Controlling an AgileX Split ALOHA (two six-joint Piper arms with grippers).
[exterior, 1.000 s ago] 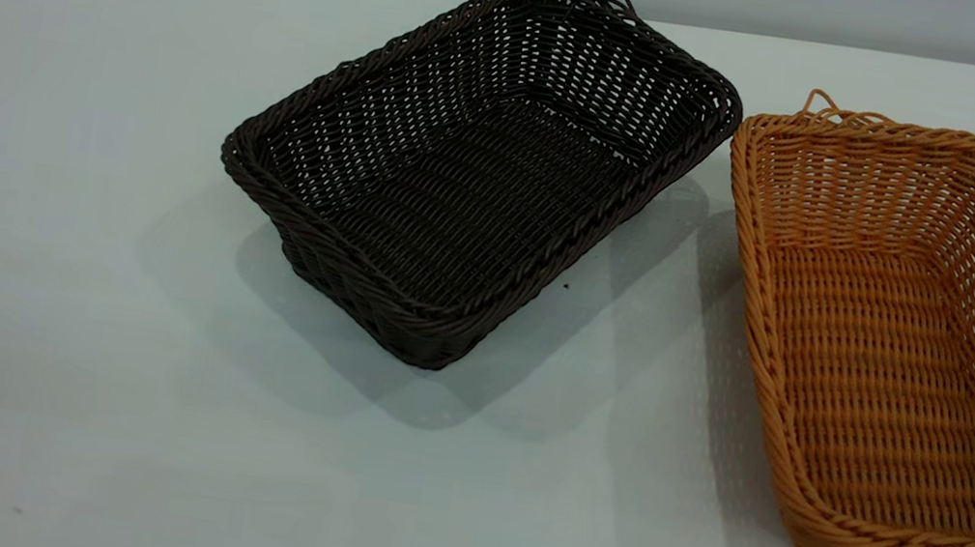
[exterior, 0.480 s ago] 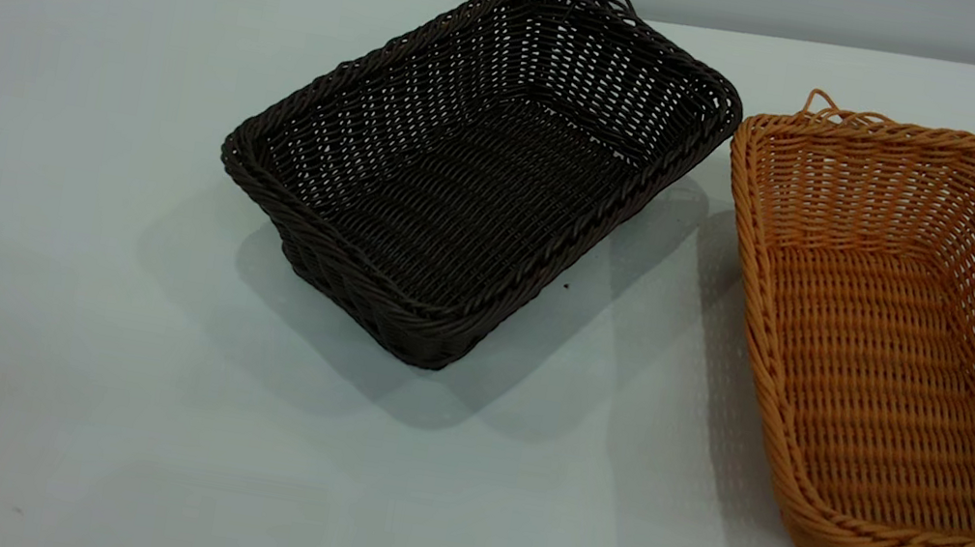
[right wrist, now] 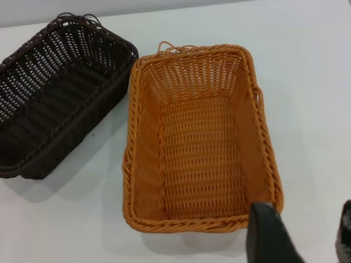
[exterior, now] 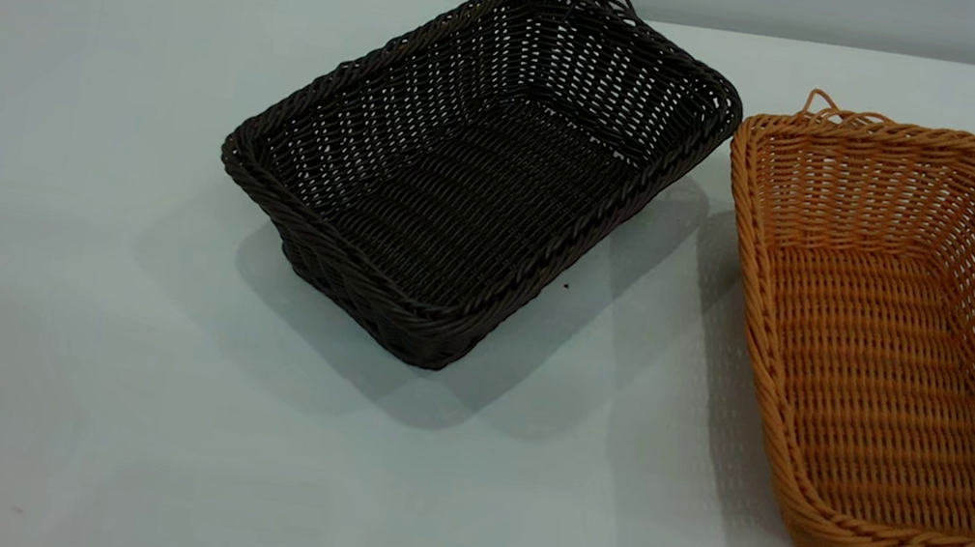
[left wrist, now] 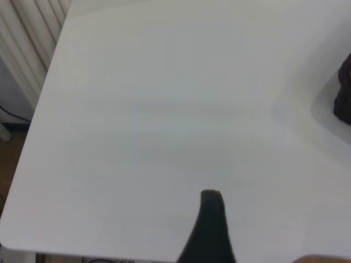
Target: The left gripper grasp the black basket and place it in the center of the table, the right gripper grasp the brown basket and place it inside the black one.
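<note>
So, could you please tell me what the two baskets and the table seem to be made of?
The black basket looks like woven wicker or a plastic imitation: open-weave sides, braided rim, slight sheen. The brown basket shows the same weave in orange-tan; natural rattan or plastic cannot be told. The table looks like a smooth, matte pale laminate or painted board, with soft shadows and no grain.

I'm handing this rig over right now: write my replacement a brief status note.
Left pincer: above bare table, away from the baskets, holding nothing.
Right pincer: open, empty, by the near end of the brown basket.
Black basket: empty, on the table, angled, its corner close beside the brown one.
Done: nothing; neither basket is gripped.
Left: centre the black basket, then set the brown one inside it.
</note>
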